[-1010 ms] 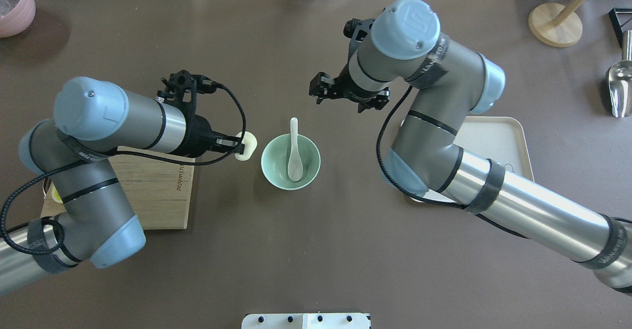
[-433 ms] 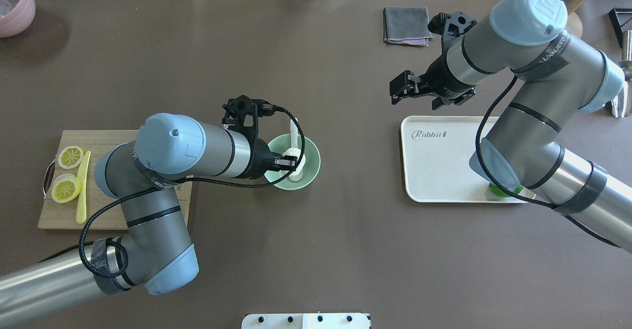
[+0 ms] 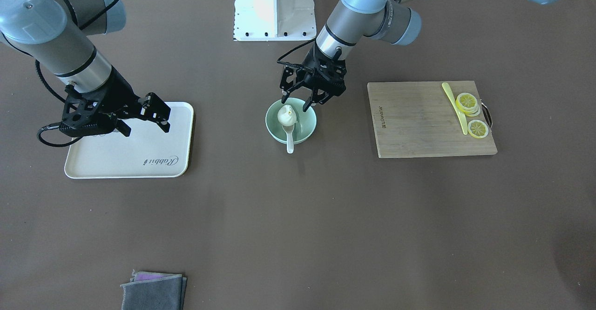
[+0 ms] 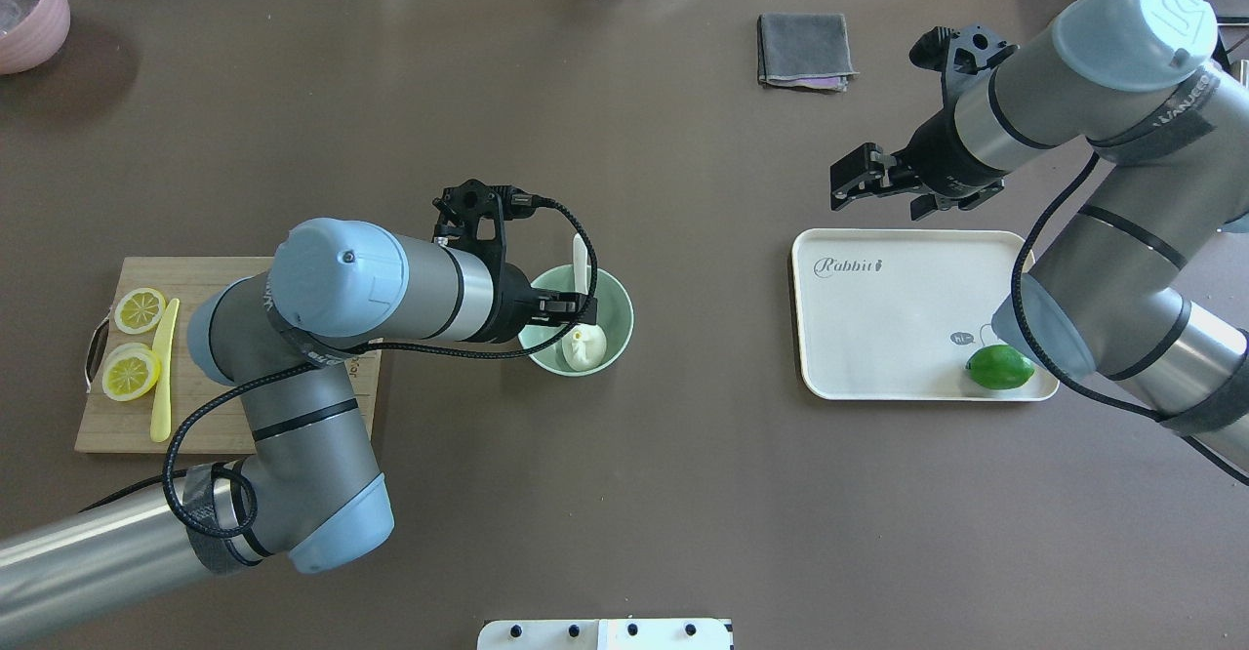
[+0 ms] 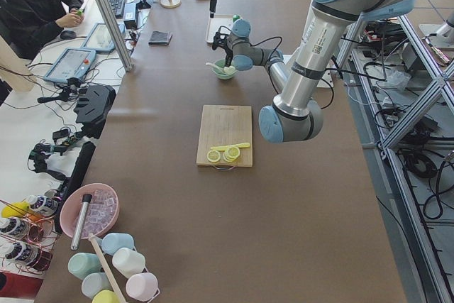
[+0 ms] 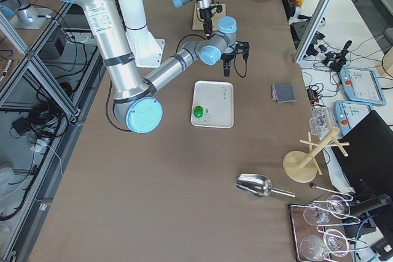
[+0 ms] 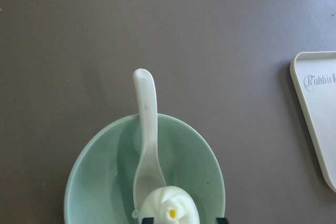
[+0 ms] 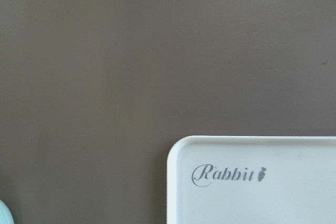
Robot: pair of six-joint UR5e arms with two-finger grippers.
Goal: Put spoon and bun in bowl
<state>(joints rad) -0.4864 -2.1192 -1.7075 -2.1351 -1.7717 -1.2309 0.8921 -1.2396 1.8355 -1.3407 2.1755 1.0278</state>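
Bowl: The mint-green bowl (image 4: 624,316) is sitting near the middle of the counter, and you are seeing both task items inside it.
Bun: The bun (image 4: 584,345) is resting pleats-up on the spoon's scoop, in the part of the bowl nearest the robot's edge.
Spoon: The spoon (image 4: 582,262) is lying with its scoop in the bowl under the bun, its handle leaning out over the rim toward your edge.
Tray: The cream tray (image 4: 878,338) is lying toward the right end, with a lime (image 4: 1000,367) sitting in its corner nearest the robot's edge and the right end.
Board: The wooden cutting board (image 4: 224,416) is lying toward the left end, carrying lemon slices (image 4: 137,310) and a pale-yellow utensil (image 4: 161,377) along its outer side.
Left arm: It is reaching in from the left end. The left gripper (image 3: 295,105) is hovering, pointing down, just above the bowl; its jaws are standing apart and gripping nothing, with the bun lying just below them.
Right arm: The right gripper (image 4: 845,187) is hanging by the tray's side that faces your edge, jaws apart and empty.
Counter: The dark brown top is carrying a folded grey cloth (image 4: 802,50) near your edge and a pink bowl (image 4: 29,16) at the corner of your edge and the left end.
Room: A wooden rack (image 6: 310,154) and a metal scoop (image 6: 255,184) are standing at the right end, and a person (image 5: 32,5) is sitting at a desk beyond your edge.
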